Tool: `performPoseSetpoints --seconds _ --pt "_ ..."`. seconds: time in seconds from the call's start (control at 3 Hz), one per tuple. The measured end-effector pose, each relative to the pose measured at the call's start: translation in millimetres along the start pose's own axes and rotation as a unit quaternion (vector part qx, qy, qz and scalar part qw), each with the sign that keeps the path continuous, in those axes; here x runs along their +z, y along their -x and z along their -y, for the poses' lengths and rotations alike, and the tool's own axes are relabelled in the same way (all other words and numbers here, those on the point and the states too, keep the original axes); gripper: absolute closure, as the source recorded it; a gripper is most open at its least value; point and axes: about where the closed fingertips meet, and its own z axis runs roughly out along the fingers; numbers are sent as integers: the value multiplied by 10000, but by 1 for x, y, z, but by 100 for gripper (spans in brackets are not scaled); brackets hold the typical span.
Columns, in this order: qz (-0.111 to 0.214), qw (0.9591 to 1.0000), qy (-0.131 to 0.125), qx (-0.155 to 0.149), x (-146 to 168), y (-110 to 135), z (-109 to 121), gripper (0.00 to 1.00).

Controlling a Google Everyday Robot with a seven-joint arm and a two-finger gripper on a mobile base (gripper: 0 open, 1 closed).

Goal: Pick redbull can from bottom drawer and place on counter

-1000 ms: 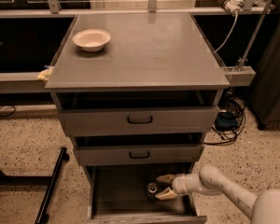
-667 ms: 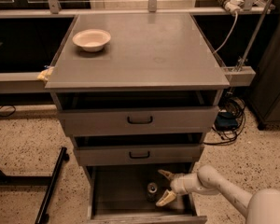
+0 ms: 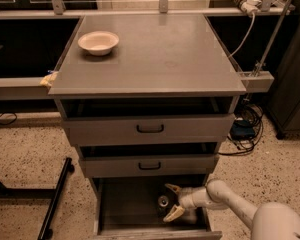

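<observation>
The bottom drawer (image 3: 125, 209) is pulled open below the two black-handled drawers. The redbull can (image 3: 163, 202) stands in it on the right side; only its shiny round top shows clearly. My gripper (image 3: 172, 201) reaches in from the lower right. It is open, with its two yellowish fingers spread either side of the can, one behind and one in front. The counter (image 3: 160, 54) is the wide grey-brown top of the cabinet.
A white bowl (image 3: 98, 42) sits on the counter's back left. The two upper drawers (image 3: 150, 129) stand slightly open. A black stand leg (image 3: 55, 199) lies on the speckled floor at the left. Cables and a blue box (image 3: 242, 129) lie to the right.
My gripper has shifted a little to the left, closer around the can, with its fingers staying spread. The can has not moved.
</observation>
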Motion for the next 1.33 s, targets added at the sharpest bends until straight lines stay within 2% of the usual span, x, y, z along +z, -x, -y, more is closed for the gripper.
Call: performPoseSetpoints --seconds 0.33,0.67,1.33 --pt "58 10000 49 -53 12 -5 0 19" --pt "53 9999 66 -71 22 -13 -2 37" --pt "56 9999 68 -70 22 -13 -2 83"
